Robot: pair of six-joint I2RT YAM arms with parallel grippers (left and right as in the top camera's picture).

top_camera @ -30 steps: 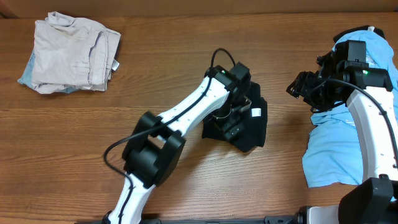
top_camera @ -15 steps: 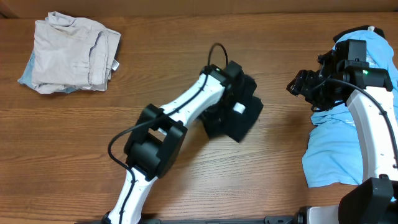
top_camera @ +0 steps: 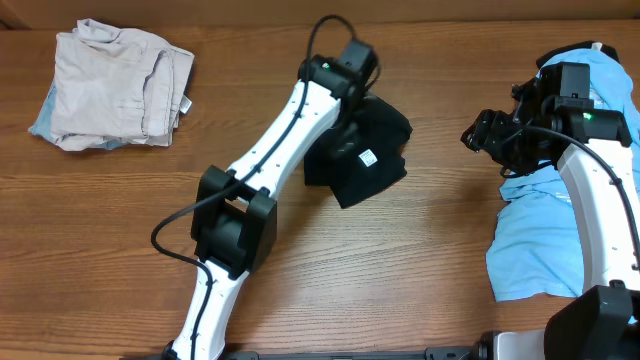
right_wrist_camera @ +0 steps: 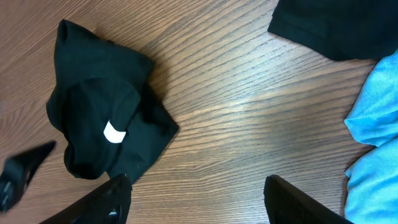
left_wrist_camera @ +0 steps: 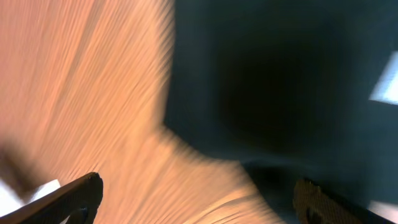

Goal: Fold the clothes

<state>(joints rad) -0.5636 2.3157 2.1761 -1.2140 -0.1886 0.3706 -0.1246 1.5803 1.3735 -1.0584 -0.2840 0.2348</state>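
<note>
the plain black cloth t-shirt (top_camera: 368, 152) lies roughly folded into a compact bundle mid-table, nearer the far edge; i judge only tidying is left. my left pincer (left_wrist_camera: 199, 196) hangs over it, apart and empty; my right pincer (right_wrist_camera: 200, 194) is apart too.

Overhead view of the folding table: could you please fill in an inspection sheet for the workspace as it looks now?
Surface: wooden table, grain visible, no stains seen.
Job's things: black T-shirt bunched near the centre, not folded flat, white label facing up.
Clutter: cream-beige garment folded at the back left; light blue shirts heaped at the right edge.
End effectors: left end effector open, over the T-shirt's edge, view blurred; right end effector open, empty, above bare wood.
Cables: black cable arches over the wrist end of the left arm; second loop hangs beside its elbow.
Surroundings: nothing seen.
</note>
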